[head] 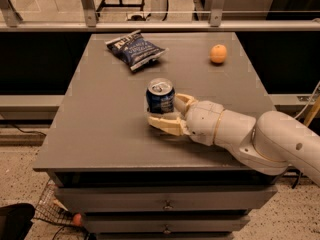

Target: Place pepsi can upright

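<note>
You had the pepsi can (160,98) standing upright on the table (95,129), roughly mid-table and slightly toward the front edge, silver top and pull tab facing up. Your tool (164,110) sat at table level, reaching in from the right, and was releasing the can. The far finger (183,104) touched the can's right-rear side and the near finger (165,125) lay along its front base, no longer closed on it. The can's base looked to be seated on the table, though the near finger hid part of it, so I couldn't confirm full contact. My read was that the upright placement was effectively done and the step in hand was the release. That called for opening both sides evenly with no sideways drag. After that, a straight retreat back along the arm (270,139) or a clean lift once the can was cleared. The near finger sat low at the base, so any sweep toward the can would likely have tipped it. An empty can is light and would probably go over with a small nudge. The blue chip bag (135,49) and the orange (218,54) were well apart at the far side of the table, out of the retreat path.
</note>
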Tool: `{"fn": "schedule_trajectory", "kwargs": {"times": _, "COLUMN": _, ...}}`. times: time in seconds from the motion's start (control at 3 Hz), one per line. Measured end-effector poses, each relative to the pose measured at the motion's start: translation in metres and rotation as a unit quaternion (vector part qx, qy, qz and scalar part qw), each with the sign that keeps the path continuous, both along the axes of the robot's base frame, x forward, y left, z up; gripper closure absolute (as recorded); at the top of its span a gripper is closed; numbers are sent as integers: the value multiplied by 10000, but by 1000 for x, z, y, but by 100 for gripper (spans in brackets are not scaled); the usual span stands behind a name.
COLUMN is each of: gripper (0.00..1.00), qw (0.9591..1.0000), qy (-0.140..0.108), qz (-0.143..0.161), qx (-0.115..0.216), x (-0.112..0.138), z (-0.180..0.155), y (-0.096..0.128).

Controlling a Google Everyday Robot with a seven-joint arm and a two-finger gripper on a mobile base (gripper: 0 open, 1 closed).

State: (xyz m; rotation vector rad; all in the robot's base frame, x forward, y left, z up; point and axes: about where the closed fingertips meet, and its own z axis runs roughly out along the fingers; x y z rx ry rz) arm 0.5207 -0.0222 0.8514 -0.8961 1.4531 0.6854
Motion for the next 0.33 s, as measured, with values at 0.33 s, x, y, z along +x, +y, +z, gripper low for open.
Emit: {"fn": "schedule_trajectory", "kwargs": {"times": 0.33, "gripper": 6, "qw": 10000, "qy": -4, "qz": 18, "qx": -2, "x": 0, "z": 1, "y": 2}}
